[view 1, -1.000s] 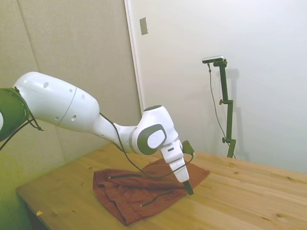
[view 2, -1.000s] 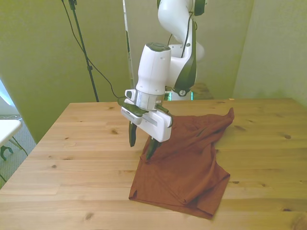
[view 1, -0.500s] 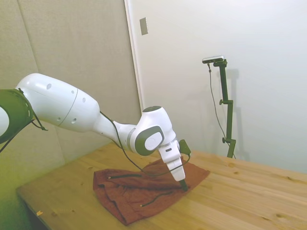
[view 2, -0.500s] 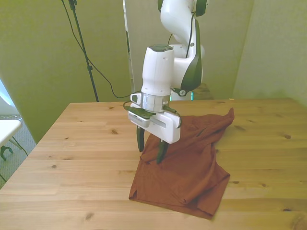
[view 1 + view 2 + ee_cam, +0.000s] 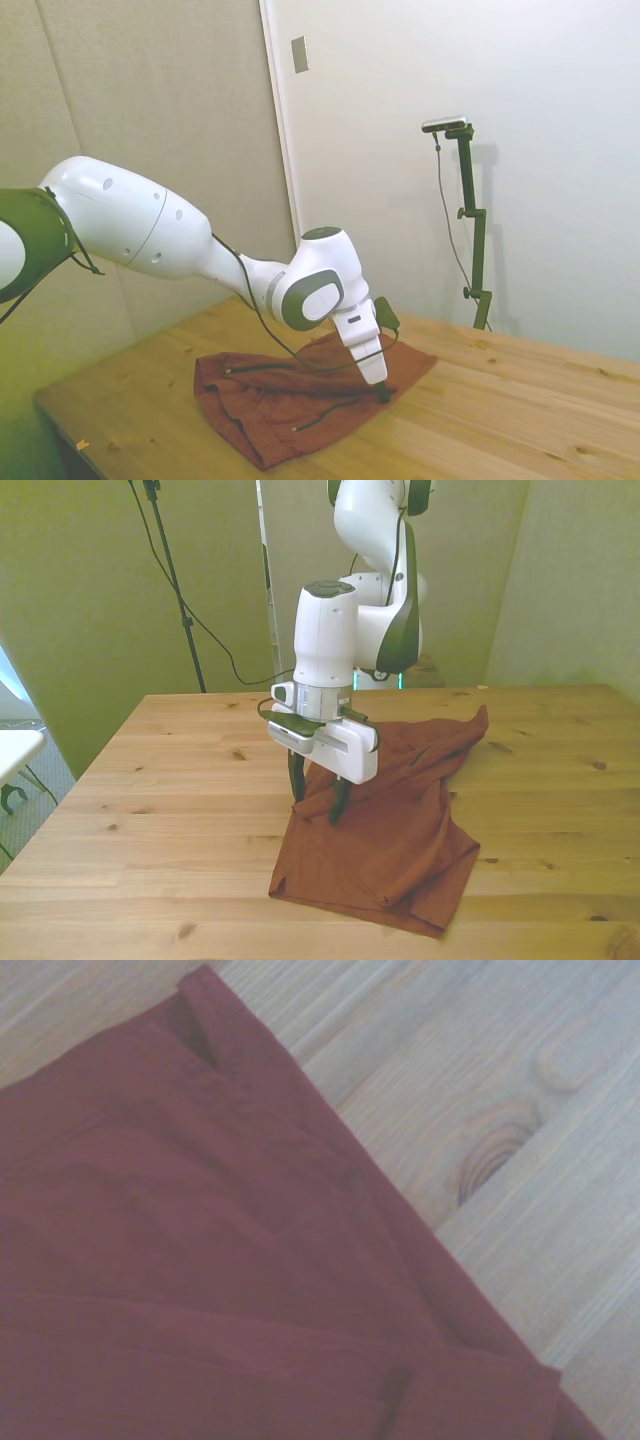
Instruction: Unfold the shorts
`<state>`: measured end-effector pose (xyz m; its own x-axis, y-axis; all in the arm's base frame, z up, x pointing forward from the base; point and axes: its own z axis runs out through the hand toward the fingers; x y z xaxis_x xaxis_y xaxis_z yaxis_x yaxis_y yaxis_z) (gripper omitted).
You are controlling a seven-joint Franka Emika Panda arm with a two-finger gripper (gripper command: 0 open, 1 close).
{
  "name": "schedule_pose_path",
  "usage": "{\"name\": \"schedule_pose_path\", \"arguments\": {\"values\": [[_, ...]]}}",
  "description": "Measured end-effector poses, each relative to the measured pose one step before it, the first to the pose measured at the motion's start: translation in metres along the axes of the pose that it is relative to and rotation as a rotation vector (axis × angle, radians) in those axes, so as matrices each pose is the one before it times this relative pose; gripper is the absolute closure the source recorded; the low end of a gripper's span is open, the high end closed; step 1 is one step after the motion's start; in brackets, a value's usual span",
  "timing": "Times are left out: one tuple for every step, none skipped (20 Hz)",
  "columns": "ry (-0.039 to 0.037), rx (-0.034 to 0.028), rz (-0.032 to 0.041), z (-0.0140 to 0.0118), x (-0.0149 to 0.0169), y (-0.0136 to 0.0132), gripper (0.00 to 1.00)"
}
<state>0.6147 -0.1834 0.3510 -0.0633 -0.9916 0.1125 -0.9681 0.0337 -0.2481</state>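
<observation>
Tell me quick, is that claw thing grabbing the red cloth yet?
Gripper: jaws open, holding nothing, tips down at the edge of the shorts toward the front view's left.

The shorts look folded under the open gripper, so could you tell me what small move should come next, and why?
Probably lower slightly and close on the edge. The gripper is open, its fingertips straddling the edge of the shorts on the front view's left, with nothing gripped.

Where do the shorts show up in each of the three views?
Side view: shorts on the table, lower middle, under the gripper.
Front view: shorts right of centre.
Wrist view: shorts fill most of the picture.
Shared landmark: the cloth's edge against the wooden table.
</observation>
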Motion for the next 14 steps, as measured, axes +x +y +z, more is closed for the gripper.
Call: {"name": "schedule_pose_path", "arguments": {"values": [[0.00032,-0.00066,0.00043,0.00023,0.00108,0.00046,1.0],[0.00034,-0.00043,0.00027,0.00013,0.00082,0.00031,1.0],[0.00034,-0.00041,-0.00041,0.00013,0.00068,0.00028,1.0],[0.00025,-0.00049,-0.00032,0.00017,0.0006,0.0003,1.0],[0.00005,-0.00039,-0.00051,0.00016,0.00032,0.00023,1.0],[0.00004,-0.00024,-0.00017,0.00009,0.00019,0.00012,1.0],[0.00001,-0.00014,0.00001,0.00005,0.00028,0.00012,1.0],[-0.00022,-0.00024,-0.00007,0.00009,0.00016,0.00018,1.0],[-0.00035,-0.00001,-0.00019,0.0,0.00009,0.00022,1.0],[-0.001,-0.00005,-0.00053,0.0,0.00005,0.00028,1.0],[-0.00145,0.00006,-0.00105,-0.00006,-0.00011,0.00026,1.0],[-0.00089,0.00074,-0.00128,-0.00046,-0.00004,0.00007,1.0],[0.0,0.00154,-0.00163,-0.00096,0.00013,-0.00017,1.0],[-0.00014,0.00074,-0.00093,-0.00075,0.00005,0.00014,1.0]]}}
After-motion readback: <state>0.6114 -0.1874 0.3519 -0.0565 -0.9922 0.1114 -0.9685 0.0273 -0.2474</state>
